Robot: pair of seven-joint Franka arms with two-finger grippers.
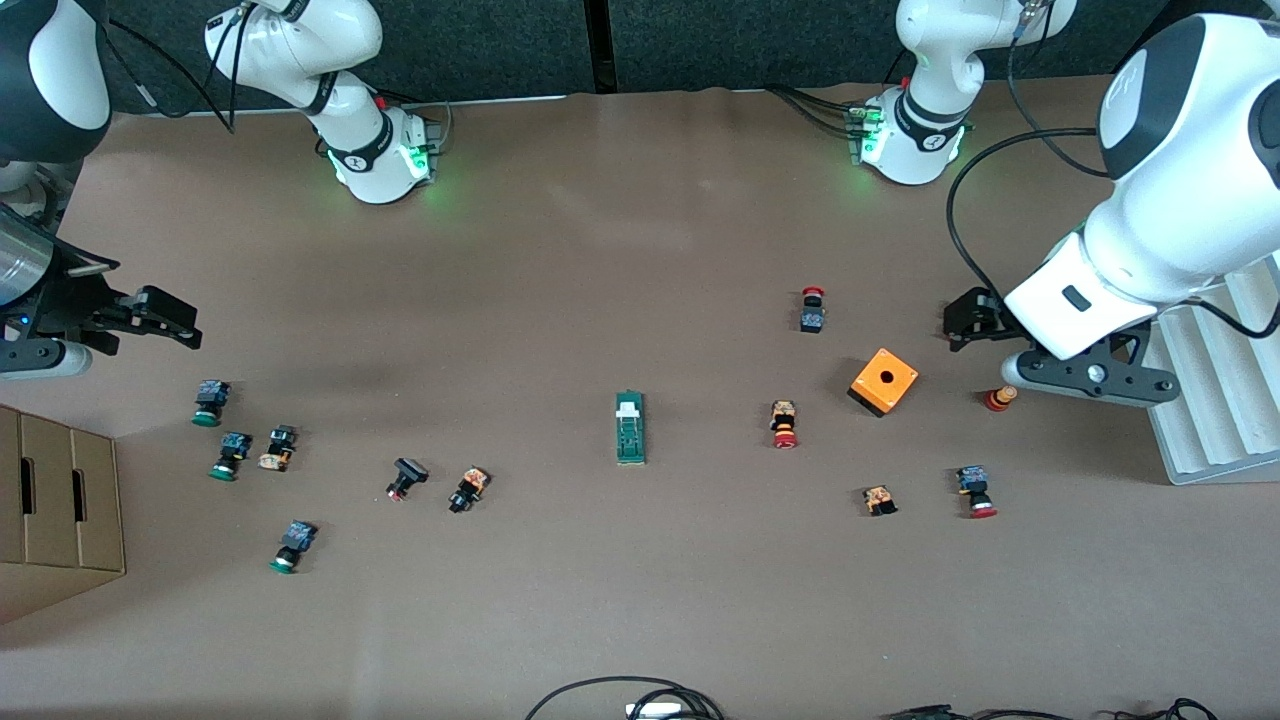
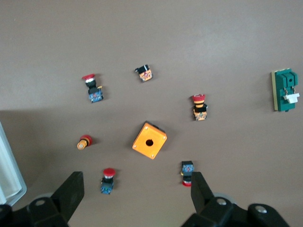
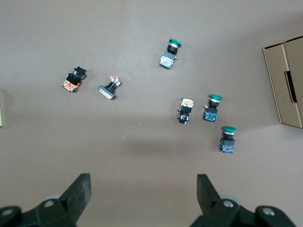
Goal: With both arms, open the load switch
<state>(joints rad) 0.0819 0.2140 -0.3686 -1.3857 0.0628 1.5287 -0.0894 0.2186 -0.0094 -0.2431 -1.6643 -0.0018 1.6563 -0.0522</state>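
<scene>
The load switch [image 1: 630, 427] lies flat near the middle of the counter [image 1: 600, 250], its white piece at the end toward the robots' bases, untouched and well apart from both arms. The left claw [image 2: 135, 196] hangs over the counter's left-arm end, jaws spread wide and empty, above red-capped push buttons [image 1: 783, 423] and the orange box [image 1: 883, 381]. The right claw [image 3: 144, 196] hangs, equally spread and empty, over its own end near the green-capped push buttons [image 1: 211, 401] and a cardboard box [image 1: 60, 510]. The risk from here appears to be clutter: a low reach could scatter buttons, and two claws converging on one slim block could collide or push it askew.
</scene>
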